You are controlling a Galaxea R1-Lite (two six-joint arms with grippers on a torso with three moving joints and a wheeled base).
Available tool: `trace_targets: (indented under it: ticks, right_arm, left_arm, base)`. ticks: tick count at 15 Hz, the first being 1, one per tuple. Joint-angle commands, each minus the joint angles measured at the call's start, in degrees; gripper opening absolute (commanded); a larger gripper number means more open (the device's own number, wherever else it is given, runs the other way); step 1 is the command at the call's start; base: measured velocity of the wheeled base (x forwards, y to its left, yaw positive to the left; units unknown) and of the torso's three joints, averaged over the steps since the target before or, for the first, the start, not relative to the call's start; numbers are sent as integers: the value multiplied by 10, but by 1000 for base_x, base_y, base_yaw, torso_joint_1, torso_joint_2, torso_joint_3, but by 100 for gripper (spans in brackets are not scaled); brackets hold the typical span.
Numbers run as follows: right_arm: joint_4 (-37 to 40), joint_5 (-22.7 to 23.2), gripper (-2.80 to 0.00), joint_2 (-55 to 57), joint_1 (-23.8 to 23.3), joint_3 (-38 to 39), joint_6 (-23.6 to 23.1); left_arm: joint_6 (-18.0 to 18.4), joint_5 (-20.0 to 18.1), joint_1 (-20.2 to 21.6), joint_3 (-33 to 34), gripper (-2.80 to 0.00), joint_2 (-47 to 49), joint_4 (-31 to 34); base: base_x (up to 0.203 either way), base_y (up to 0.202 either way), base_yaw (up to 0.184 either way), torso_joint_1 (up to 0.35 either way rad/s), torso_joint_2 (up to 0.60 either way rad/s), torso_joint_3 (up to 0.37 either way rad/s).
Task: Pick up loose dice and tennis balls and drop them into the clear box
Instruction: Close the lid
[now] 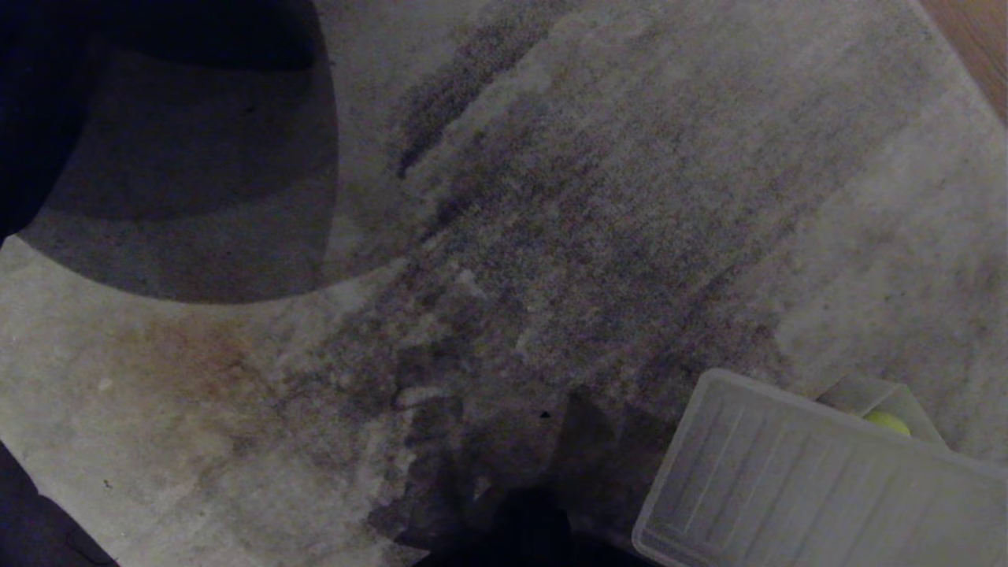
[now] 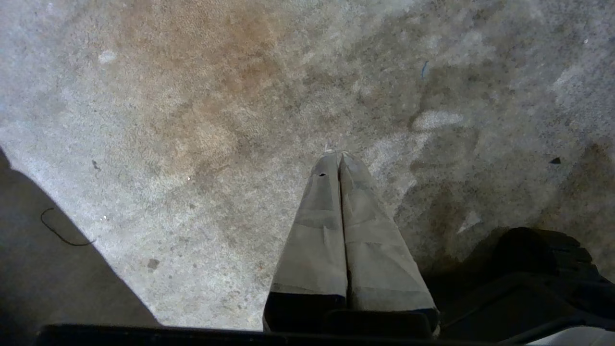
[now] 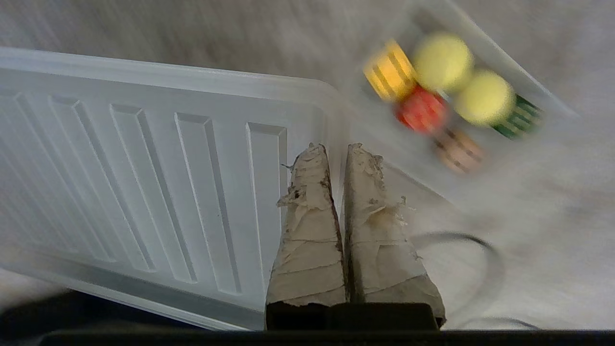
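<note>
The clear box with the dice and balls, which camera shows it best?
The right wrist view: the clear box shows there with four dice and two tennis balls inside, though blurred. The head view catches only one corner of it with one ball, behind the ribbed panel. The left wrist view shows only carpet.

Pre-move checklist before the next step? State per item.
1. Right gripper holding the ribbed panel, fingers shut: ok.
2. Left gripper shut, holding nothing, over bare carpet: ok.
3. Clear box holds two tennis balls, plus yellow die, red die, green die and pinkish die: ok.
4. Loose items left on the carpet: none seen in any view; beyond them, cannot tell.
5. Ribbed panel held up in the right gripper: collision clearance cannot tell.
</note>
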Motion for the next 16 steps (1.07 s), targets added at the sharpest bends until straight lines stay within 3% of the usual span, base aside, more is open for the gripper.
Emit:
trace_targets:
  ticks: [1,4,7,16]
  right_arm:
    - [61,-1,-280,-119,-2,22,-54]
    - [75,2,-280,-175,-5,49,-89]
    - [101,39,-280,-247,-4,55,-99]
    - [115,56,-280,-245,-4,57,-107]
  left_arm:
    - [0,1,0,1,-280,1,0]
    - [0,1,0,1,-280,1,0]
    - [0,0,0,1,-280,1,0]
    - [6,-2,-1,1,-280,1,1]
  base:
    - [0,0,0,0,0,0]
    - [0,0,0,0,0,0]
    - [0,0,0,0,0,0]
    - [0,0,0,0,0,0]
